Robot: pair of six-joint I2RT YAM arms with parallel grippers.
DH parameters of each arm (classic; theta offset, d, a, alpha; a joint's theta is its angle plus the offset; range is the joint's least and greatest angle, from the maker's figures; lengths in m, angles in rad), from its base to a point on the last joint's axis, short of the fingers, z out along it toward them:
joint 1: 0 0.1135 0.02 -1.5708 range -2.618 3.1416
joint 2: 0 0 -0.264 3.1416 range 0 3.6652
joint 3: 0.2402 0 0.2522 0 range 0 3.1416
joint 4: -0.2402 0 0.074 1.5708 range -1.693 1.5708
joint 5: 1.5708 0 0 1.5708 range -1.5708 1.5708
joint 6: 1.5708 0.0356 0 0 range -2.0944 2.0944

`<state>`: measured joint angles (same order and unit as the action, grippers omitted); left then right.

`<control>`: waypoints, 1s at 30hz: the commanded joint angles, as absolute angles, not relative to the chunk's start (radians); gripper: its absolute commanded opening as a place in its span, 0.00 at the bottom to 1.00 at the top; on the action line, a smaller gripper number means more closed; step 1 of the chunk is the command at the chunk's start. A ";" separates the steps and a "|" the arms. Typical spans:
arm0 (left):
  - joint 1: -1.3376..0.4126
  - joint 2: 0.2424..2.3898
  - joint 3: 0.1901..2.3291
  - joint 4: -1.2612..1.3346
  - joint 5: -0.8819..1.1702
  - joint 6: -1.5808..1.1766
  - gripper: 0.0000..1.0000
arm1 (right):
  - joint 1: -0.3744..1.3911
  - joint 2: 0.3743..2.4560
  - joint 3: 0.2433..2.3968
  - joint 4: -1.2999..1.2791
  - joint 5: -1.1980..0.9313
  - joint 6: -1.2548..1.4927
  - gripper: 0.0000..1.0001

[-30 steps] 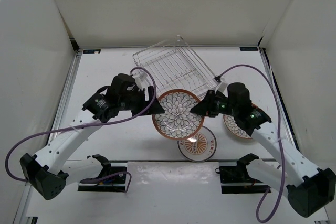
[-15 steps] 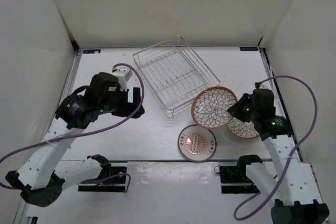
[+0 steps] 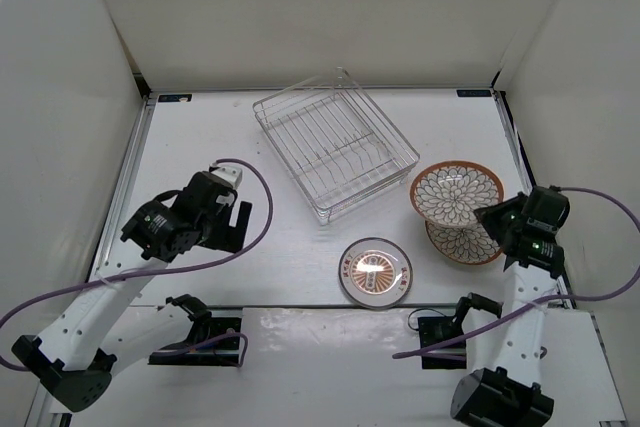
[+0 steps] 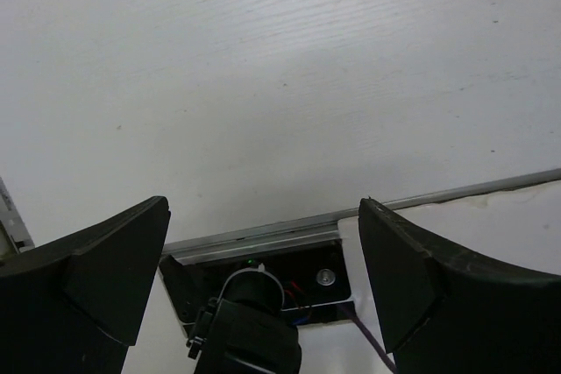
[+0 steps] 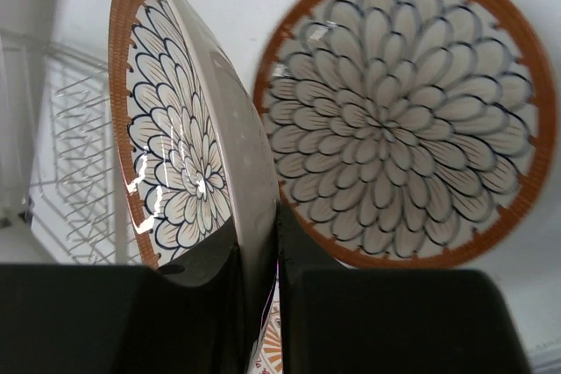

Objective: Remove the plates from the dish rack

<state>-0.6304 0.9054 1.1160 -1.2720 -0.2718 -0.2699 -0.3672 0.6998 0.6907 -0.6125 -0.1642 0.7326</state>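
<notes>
The right gripper (image 5: 260,260) is clamping the rim of 1 petal-patterned plate (image 3: 457,192), holding it tilted over the right side of the table (image 3: 200,137). A 2nd petal plate (image 3: 465,247) is lying flat directly beneath it; whether the 2 are touching is hard to tell. The 3rd plate (image 3: 374,271), pale with an orange centre, is sitting face up near the front edge, to their left. The dish rack (image 3: 335,155) is standing behind them, mid-table. The left gripper (image 4: 263,216) is hanging over bare table with jaws spread wide, gripping nothing.
</notes>
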 commanded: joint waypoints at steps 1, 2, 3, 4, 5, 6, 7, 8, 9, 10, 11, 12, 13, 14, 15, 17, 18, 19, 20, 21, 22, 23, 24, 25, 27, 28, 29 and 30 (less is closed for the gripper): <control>-0.624 0.867 1.082 -1.233 -0.344 -0.249 1.00 | -0.411 0.637 0.689 -0.552 -0.198 0.799 0.00; -0.626 0.861 1.063 -1.223 -0.348 -0.249 1.00 | -0.419 0.629 0.687 -0.557 -0.166 0.789 0.00; -0.626 0.841 1.057 -1.220 -0.348 -0.247 1.00 | -0.422 0.635 0.686 -0.569 -0.154 0.785 0.00; -0.627 0.833 1.049 -1.215 -0.357 -0.250 1.00 | -0.425 0.629 0.680 -0.587 -0.144 0.785 0.00; -0.626 0.824 1.030 -1.201 -0.360 -0.249 1.00 | -0.428 0.624 0.673 -0.594 -0.123 0.790 0.00; -0.626 0.812 1.023 -1.201 -0.365 -0.249 1.00 | -0.433 0.615 0.655 -0.610 -0.108 0.793 0.00; -0.627 0.802 1.019 -1.198 -0.377 -0.249 1.00 | -0.433 0.614 0.649 -0.629 -0.086 0.796 0.00; -0.627 0.801 1.011 -1.198 -0.382 -0.250 1.00 | -0.439 0.608 0.635 -0.637 -0.068 0.802 0.00; -0.626 0.802 1.009 -1.198 -0.385 -0.253 1.00 | -0.440 0.603 0.629 -0.649 -0.061 0.802 0.00; -0.624 0.802 1.008 -1.198 -0.385 -0.255 1.00 | -0.442 0.601 0.623 -0.652 -0.057 0.804 0.00; -0.626 0.805 1.005 -1.198 -0.385 -0.253 1.00 | -0.445 0.597 0.598 -0.646 -0.058 0.808 0.00; -0.626 0.805 0.999 -1.198 -0.385 -0.253 1.00 | -0.446 0.594 0.589 -0.644 -0.058 0.808 0.00; -0.626 0.816 0.997 -1.201 -0.384 -0.255 1.00 | -0.445 0.592 0.581 -0.641 -0.057 0.811 0.00; -0.627 0.824 0.997 -1.201 -0.382 -0.261 1.00 | -0.446 0.589 0.556 -0.628 -0.055 0.811 0.00; -0.626 0.827 0.997 -1.212 -0.380 -0.262 1.00 | -0.449 0.589 0.554 -0.630 -0.045 0.815 0.00; -0.624 0.841 0.997 -1.213 -0.371 -0.271 1.00 | -0.449 0.586 0.537 -0.627 -0.026 0.812 0.00; -0.624 0.844 0.996 -1.222 -0.370 -0.275 1.00 | -0.451 0.584 0.537 -0.623 -0.025 0.808 0.00; -0.624 0.845 0.994 -1.220 -0.368 -0.278 1.00 | -0.454 0.592 0.537 -0.621 -0.023 0.805 0.00; -0.627 0.848 0.993 -1.218 -0.365 -0.281 1.00 | -0.454 0.589 0.535 -0.621 -0.014 0.804 0.00; -0.626 0.844 0.989 -1.218 -0.362 -0.284 1.00 | -0.453 0.589 0.537 -0.626 -0.005 0.801 0.00; -0.627 0.842 0.988 -1.219 -0.357 -0.287 1.00 | -0.451 0.592 0.538 -0.627 -0.005 0.796 0.02; -0.624 0.844 0.988 -1.220 -0.351 -0.288 1.00 | -0.451 0.595 0.549 -0.629 0.024 0.790 0.22; -0.626 0.845 0.989 -1.220 -0.348 -0.296 1.00 | -0.451 0.597 0.549 -0.633 0.034 0.781 0.39; -0.626 0.845 0.989 -1.218 -0.342 -0.296 1.00 | -0.451 0.595 0.555 -0.635 0.038 0.770 0.59; -0.626 0.848 0.992 -1.218 -0.321 -0.302 1.00 | -0.451 0.595 0.574 -0.652 0.043 0.772 0.82; -0.629 0.848 0.996 -1.218 -0.318 -0.304 1.00 | -0.453 0.595 0.577 -0.655 0.048 0.769 0.86; -0.626 0.851 0.997 -1.219 -0.311 -0.305 1.00 | -0.453 0.597 0.589 -0.658 0.048 0.767 0.89; -0.623 0.853 1.000 -1.218 -0.296 -0.305 1.00 | -0.453 0.597 0.595 -0.661 0.054 0.769 0.89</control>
